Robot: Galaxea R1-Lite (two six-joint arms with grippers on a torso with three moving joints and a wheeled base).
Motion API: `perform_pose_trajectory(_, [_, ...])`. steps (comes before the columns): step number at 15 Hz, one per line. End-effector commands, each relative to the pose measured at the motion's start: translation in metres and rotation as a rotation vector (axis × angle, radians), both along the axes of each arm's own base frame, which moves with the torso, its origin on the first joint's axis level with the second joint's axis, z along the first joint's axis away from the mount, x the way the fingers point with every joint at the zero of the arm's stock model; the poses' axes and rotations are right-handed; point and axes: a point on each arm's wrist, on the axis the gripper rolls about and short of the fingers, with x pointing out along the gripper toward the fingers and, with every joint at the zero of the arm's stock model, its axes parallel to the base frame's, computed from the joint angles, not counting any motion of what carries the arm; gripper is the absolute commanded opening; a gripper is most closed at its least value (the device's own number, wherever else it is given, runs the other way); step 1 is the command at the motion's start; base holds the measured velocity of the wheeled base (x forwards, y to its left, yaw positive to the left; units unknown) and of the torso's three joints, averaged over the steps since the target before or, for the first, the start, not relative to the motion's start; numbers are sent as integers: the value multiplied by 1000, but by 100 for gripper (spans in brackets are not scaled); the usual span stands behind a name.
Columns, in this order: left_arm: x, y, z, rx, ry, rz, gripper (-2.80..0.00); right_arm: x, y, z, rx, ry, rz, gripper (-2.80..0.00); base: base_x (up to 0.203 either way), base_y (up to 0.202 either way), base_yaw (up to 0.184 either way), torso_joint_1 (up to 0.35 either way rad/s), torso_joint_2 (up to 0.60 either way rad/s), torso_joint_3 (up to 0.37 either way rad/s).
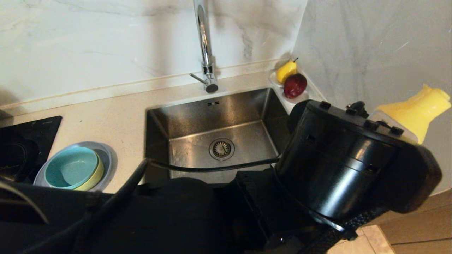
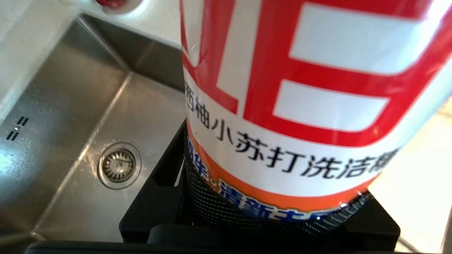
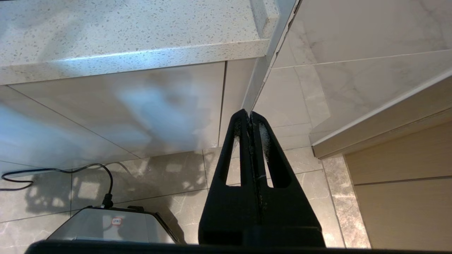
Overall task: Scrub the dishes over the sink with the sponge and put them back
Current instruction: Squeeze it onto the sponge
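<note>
The dishes sit stacked on the counter left of the sink (image 1: 183, 155). A teal-blue bowl (image 1: 69, 169) nests in a yellow-green bowl (image 1: 95, 176) on a grey-blue plate (image 1: 106, 155). The sponge is out of view. My left arm's wrist (image 1: 339, 158) reaches across to the right of the sink, and my left gripper (image 2: 275, 218) is shut on a dish soap bottle (image 2: 300, 88) with a red and white label. Its yellow top (image 1: 420, 109) sticks out beyond the wrist. The sink's floor (image 2: 70, 116) and drain (image 2: 119, 165) lie beside the bottle. My right gripper (image 3: 250, 116) hangs shut and empty below the counter.
A tall chrome faucet (image 1: 204, 46) stands behind the sink. A small white dish (image 1: 277, 83) with a yellow pear and a red apple sits in the back right corner. A black cooktop (image 1: 24, 141) lies at the far left. A marble wall closes the right side.
</note>
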Motion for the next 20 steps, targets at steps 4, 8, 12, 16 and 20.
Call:
perform_pose_trajectory(4, [-1,3,-23,157,32,-3,-280,0,0,0,0,-1,1,-280,0,0,0,0,0,0])
perform_pose_trajectory(8, [2,-2,-36,248,4,-25,-280,0,0,0,-1,-1,0,-280,0,0,0,0,0,0])
perform_pose_trajectory(12, [5,-11,-55,320,8,-37,-280,0,0,0,-1,-1,0,-280,0,0,0,0,0,0])
perform_pose_trajectory(16, [6,-14,-69,386,18,-45,-280,0,0,0,-1,-1,0,-280,0,0,0,0,0,0])
perform_pose_trajectory(20, [7,-16,-75,454,19,-59,-280,0,0,0,0,-1,1,-280,0,0,0,0,0,0])
